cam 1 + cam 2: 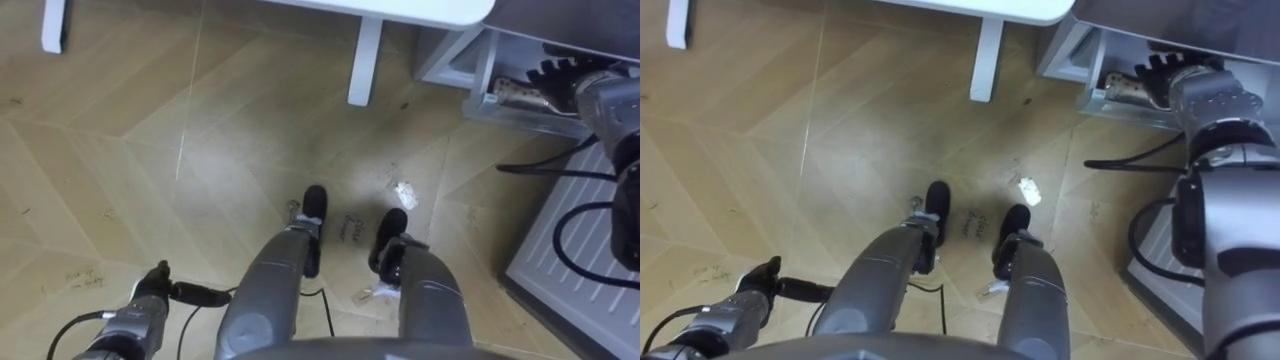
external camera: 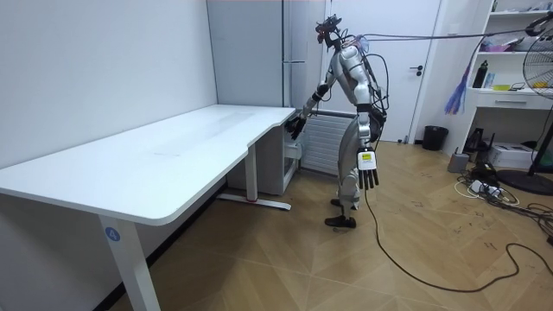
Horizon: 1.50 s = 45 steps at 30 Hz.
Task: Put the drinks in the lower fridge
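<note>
There's the drink (image 1: pixel 1127 88), a pale bottle shape lying low at the mouth of the grey fridge (image 2: pixel 251 52). The right hand (image 1: pixel 1195 90) is right up against it (grip or mere touch, I cannot tell). The left hand (image 2: pixel 370 173) hangs at the robot's side, fingers straight. The robot stands on the wooden floor (image 1: pixel 150 150) by the white tabletop (image 2: pixel 155 155).

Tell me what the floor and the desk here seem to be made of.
Floor: wood or wood-look laminate, in chevron-laid planks with visible grain; satin finish, going by the soft glare and scuff marks. Desk top: probably laminated board, smooth white and matt, with a thin even edge. Desk leg: likely painted metal, a white square-section tube; I can't confirm.
</note>
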{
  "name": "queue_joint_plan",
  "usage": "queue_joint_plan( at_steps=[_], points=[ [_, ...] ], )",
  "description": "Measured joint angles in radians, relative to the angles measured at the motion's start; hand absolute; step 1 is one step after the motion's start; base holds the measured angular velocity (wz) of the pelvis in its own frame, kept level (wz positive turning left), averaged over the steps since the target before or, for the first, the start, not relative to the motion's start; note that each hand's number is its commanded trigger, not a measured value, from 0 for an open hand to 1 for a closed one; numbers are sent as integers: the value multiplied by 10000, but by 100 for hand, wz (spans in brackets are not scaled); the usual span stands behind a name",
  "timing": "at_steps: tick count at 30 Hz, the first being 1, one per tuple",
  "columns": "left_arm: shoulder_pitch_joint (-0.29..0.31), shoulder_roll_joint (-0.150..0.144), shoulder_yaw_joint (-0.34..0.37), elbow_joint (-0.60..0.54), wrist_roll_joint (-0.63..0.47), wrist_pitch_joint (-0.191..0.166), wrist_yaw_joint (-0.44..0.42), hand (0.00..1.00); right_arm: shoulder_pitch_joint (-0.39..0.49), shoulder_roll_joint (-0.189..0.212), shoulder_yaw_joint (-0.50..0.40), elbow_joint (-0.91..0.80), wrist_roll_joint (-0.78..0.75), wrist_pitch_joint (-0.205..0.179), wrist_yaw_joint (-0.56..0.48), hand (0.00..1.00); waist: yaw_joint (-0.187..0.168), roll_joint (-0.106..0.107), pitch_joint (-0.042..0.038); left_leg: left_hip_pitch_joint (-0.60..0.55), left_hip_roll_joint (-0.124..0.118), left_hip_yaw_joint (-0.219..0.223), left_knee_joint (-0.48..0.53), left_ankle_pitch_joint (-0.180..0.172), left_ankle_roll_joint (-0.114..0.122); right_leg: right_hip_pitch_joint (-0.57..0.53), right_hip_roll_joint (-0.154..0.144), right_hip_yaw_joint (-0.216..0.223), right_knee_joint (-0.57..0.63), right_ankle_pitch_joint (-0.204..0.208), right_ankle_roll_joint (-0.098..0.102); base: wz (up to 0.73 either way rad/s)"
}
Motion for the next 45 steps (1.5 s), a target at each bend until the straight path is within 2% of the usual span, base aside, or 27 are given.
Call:
queue_joint_plan(
  at_steps=[10,14,21,26,33,37,39,41,45],
  points=[
    [-59,-5,-150,-46,-29,-14,95,0,48,-166,22,220,-105,44,101,0,31,18,-10,-32,27,86,68,-2,3,-23,47,45,9,73,-3,0],
    [-65,-5,-289,-84,-28,-172,219,0,53,-179,18,216,-56,38,95,0,33,23,-13,-31,22,95,78,0,7,-9,16,48,20,79,4,0],
    [-65,-10,-290,-89,-36,-191,227,0,113,-178,19,236,-67,37,88,0,58,42,-8,70,26,145,70,-3,11,89,16,65,25,88,16,0],
    [-63,-22,-268,-92,-40,-195,229,0,472,-178,3,237,-64,39,90,0,80,126,-18,356,47,81,36,-12,20,582,166,-24,-342,119,45,7],
    [-75,-60,-271,-163,-40,-197,76,0,856,-178,9,236,-420,78,613,0,29,135,-19,650,96,6,-27,-13,21,929,149,-150,-384,122,44,2],
    [-76,-53,129,-168,-33,-238,-36,0,1134,-177,2,219,-834,83,935,0,2,143,-25,832,105,-2,-55,-14,19,1179,171,-232,-491,119,47,4],
    [-80,-54,146,-139,-36,-291,-54,0,1273,-177,-8,184,-1204,72,987,0,-5,142,-25,944,94,-1,-50,-16,22,1305,169,-219,-489,115,53,4],
    [-82,-65,174,-50,-44,-448,-55,0,1708,-178,-16,-306,-2236,38,992,0,-74,129,-27,1249,60,3,-190,-23,32,1546,144,-206,-555,88,90,0],
    [-97,-129,480,33,-53,-664,-41,0,2534,-168,-10,-860,-2648,-198,950,0,-161,100,-58,1810,22,-3,-393,-33,43,2147,223,-182,-870,117,138,-1]
  ],
)
